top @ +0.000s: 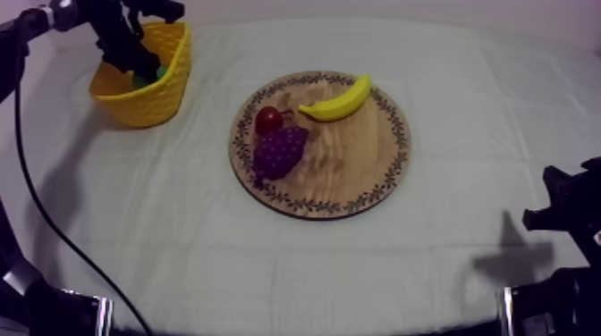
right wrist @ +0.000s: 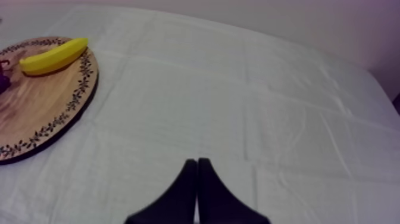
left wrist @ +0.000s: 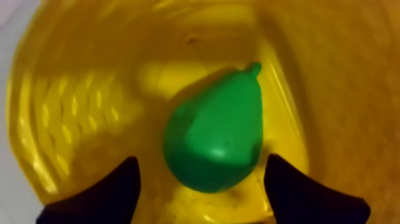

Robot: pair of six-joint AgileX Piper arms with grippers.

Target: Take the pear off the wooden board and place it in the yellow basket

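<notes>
1. Our left gripper hangs right over the yellow basket at the far left, fingers spread wide and clamped on nothing.
2. The pear lies inside the basket, straight below and between those fingers. It touches neither, and its long axis runs crosswise to the gap, stem pointing away.
3. It's glossy green plastic, teardrop-shaped. The basket walls are dimpled, woven-look.
4. Our right gripper sits near right, fingers pressed together, well apart from the wooden board.
5. We reckon only a straight lift-out remains.
</notes>
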